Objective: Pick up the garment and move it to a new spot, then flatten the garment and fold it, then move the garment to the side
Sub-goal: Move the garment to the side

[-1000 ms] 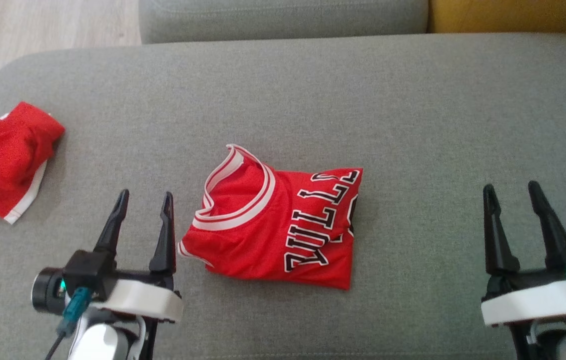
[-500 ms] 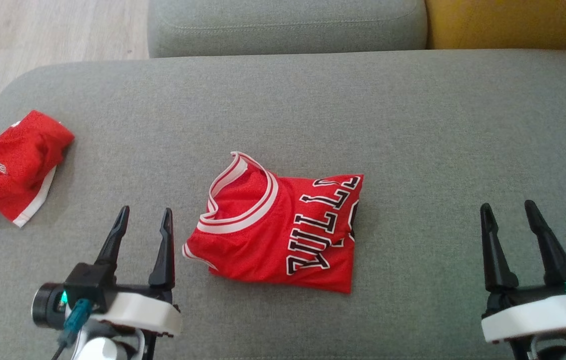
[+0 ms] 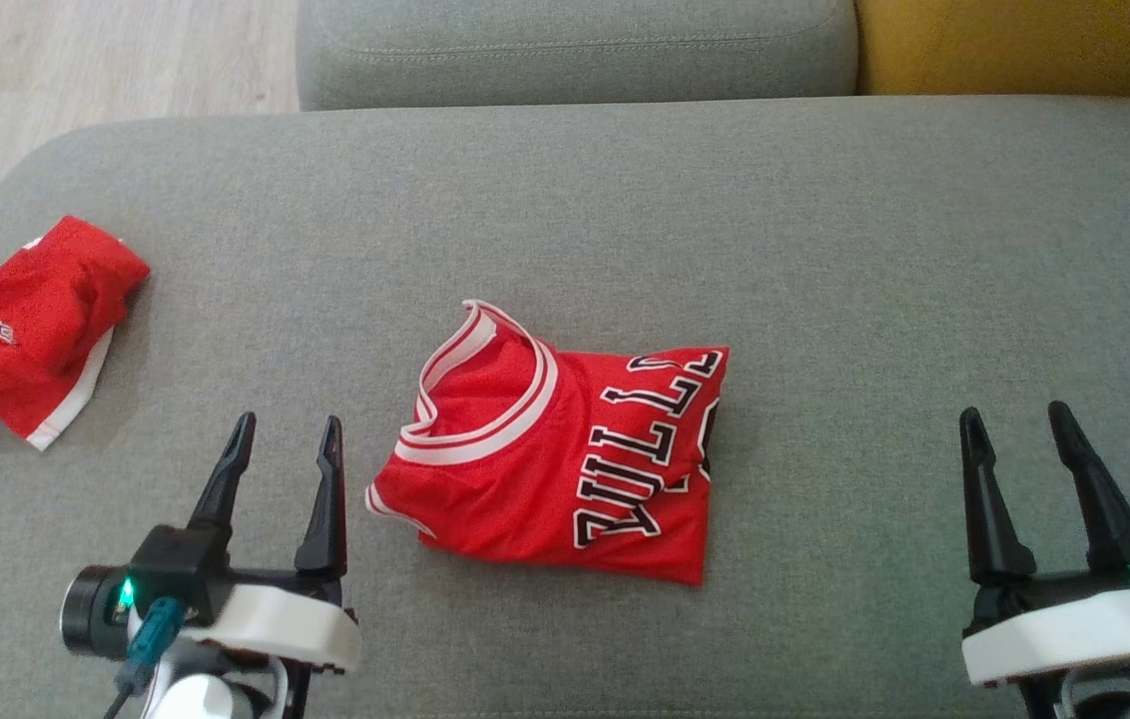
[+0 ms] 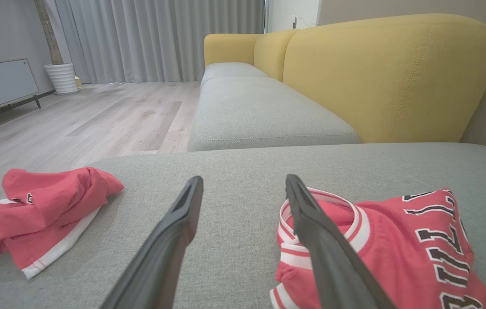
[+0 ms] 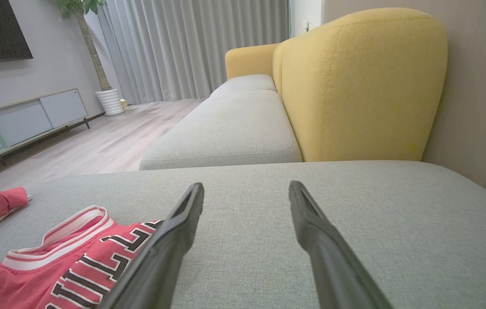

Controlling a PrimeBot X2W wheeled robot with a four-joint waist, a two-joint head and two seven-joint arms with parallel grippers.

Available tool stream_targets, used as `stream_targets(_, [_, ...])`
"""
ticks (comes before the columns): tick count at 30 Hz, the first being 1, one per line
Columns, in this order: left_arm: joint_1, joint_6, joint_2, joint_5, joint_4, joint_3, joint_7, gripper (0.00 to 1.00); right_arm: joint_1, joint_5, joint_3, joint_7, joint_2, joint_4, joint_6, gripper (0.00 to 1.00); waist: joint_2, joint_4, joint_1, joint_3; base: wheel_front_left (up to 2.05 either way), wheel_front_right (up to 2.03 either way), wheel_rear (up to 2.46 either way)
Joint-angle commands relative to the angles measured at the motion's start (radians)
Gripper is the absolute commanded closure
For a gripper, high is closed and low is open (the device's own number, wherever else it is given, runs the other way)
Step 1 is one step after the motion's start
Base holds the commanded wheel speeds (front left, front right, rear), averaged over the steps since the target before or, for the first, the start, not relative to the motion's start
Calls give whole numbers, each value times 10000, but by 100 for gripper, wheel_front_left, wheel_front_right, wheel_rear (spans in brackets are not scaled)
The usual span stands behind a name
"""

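1. One red jersey (image 3: 555, 464) lies folded near the middle of the grey cushion (image 3: 825, 250); its white-striped collar faces the robot's left, and black-and-white lettering runs across its right part; it rests flat on the fabric.
2. The left gripper (image 3: 287, 424) hovers just beside the jersey's collar edge, on its left; its two dark fingers stand apart with nothing between them; in the left wrist view one finger overlaps the collar, though whether it touches the cloth cannot be told.
3. The right gripper (image 3: 1012, 411) hangs well apart from the jersey, over bare cushion at the right; its fingers are spread too, holding nothing.
4. A second red garment (image 3: 21, 325) with a white hem lies crumpled at the cushion's left edge, well apart from the jersey.
5. Beyond the cushion sit another grey seat (image 3: 575, 50) and a yellow backrest (image 3: 1024, 45); pale wooden floor (image 3: 106, 60) shows at the upper left of the head view.
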Motion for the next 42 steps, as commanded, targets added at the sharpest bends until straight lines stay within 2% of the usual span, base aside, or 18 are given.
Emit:
stream_targets(1, [-329,101,179,-52,-332,352,-63,0,-220,-50,196,14,-59,-432,67,0,-1,6,0,12,0,0,0])
stream_targets(9, [-539,94,188,-43,-380,296,-77,0,-421,103,251,136,-59,-172,67,0,-1,133,0,271,0,0,0])
stream_targets(18, [-1181,-49,-59,7,-322,62,-111,0,-1669,947,2318,647,-59,2520,67,0,-1,831,0,931,0,0,0])
stream_targets(26, [-1568,-166,-381,53,-225,-6,-132,0,-3028,1663,2748,662,-59,5217,67,0,-1,1384,0,1320,0,0,0])
stream_targets(30, [-1654,-227,-478,121,-269,102,-135,0,-3420,1755,2882,1168,-58,6181,67,0,-1,1493,0,1410,0,0,0])
stream_targets(31, [-1659,-238,-499,142,-282,135,-135,0,-3487,1766,2933,1318,-58,6336,67,32,-1,1501,0,1424,0,0,0])
stream_targets(32, [-1661,-251,-520,165,-290,163,-135,0,-3537,1804,2955,1412,-58,6432,67,86,-1,1508,0,1433,0,0,0])
stream_targets(33, [-1659,-262,-540,187,-301,193,-135,0,-3570,1832,2976,1515,-58,6502,67,100,-1,1505,0,1443,0,0,0])
stream_targets(42, [-1547,-353,-643,359,-402,453,-136,0,-3691,1301,3003,1262,-123,5876,67,100,-1,1130,0,1376,0,0,0])
